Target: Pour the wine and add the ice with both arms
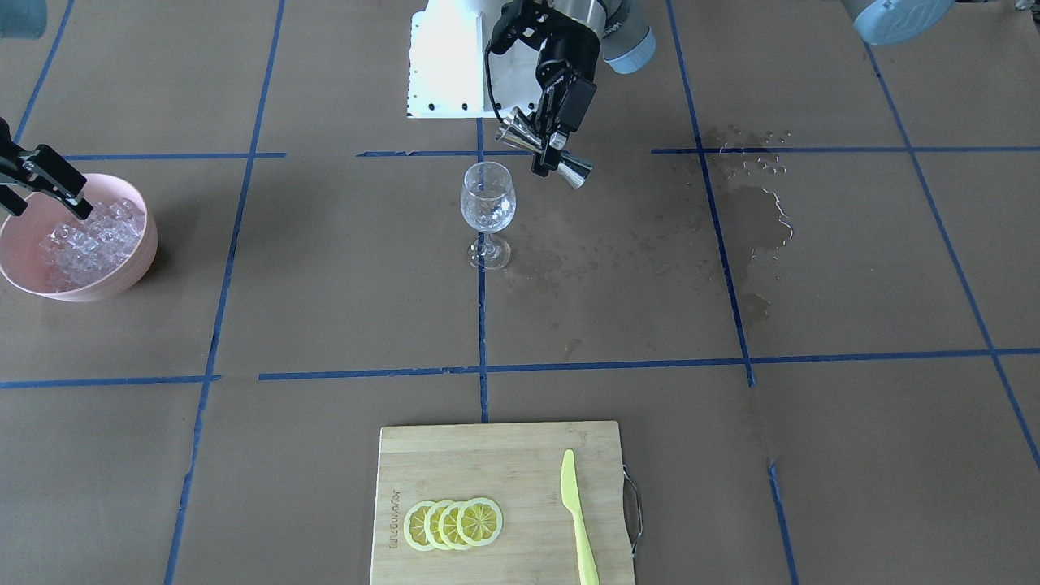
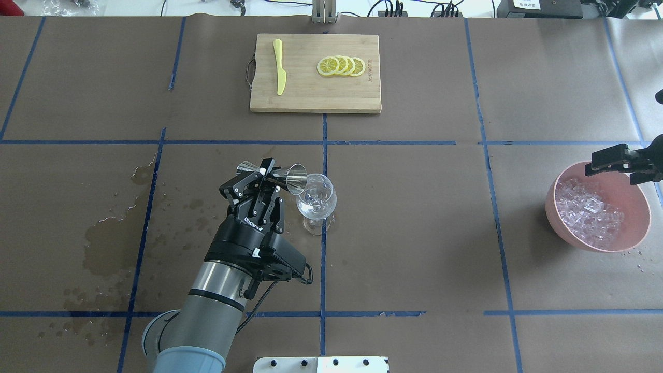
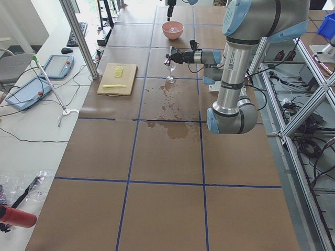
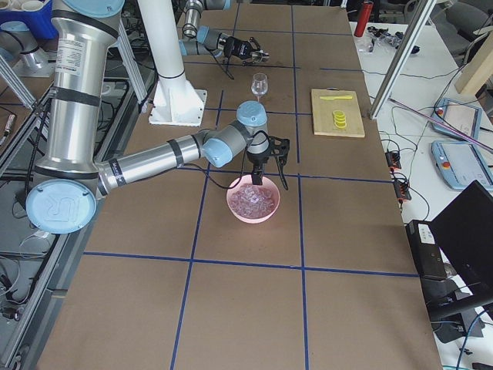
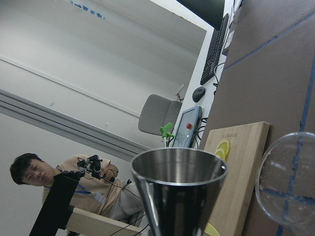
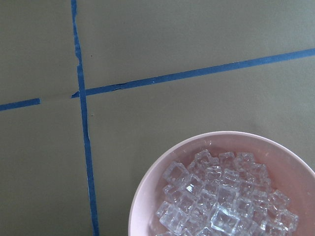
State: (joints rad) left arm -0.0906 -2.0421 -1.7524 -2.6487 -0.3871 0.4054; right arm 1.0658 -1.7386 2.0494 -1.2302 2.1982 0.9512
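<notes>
My left gripper [image 2: 268, 175] is shut on the waist of a steel jigger [image 2: 296, 179]. The jigger lies tipped on its side, its mouth at the rim of the wine glass [image 2: 316, 199]. A small measure of clear wine [image 1: 487, 213] glistens in the glass's bowl. From the left wrist, the jigger's cup [image 5: 177, 191] fills the foreground with the glass rim [image 5: 290, 182] to its right. The ice [image 2: 588, 212] is piled in a pink bowl [image 2: 632, 239] at the table's right. My right gripper [image 2: 615, 171] hangs open over the bowl's far rim, nothing between its fingers.
A wooden cutting board [image 2: 311, 98] at the far edge carries lemon slices [image 2: 342, 66] and a yellow-green knife [image 2: 279, 72]. Wet patches [image 2: 111, 243] spread over the paper left of my left arm. The white base block [image 1: 447, 65] sits in front of the glass. A seated person [image 5: 34, 172] is beyond the table.
</notes>
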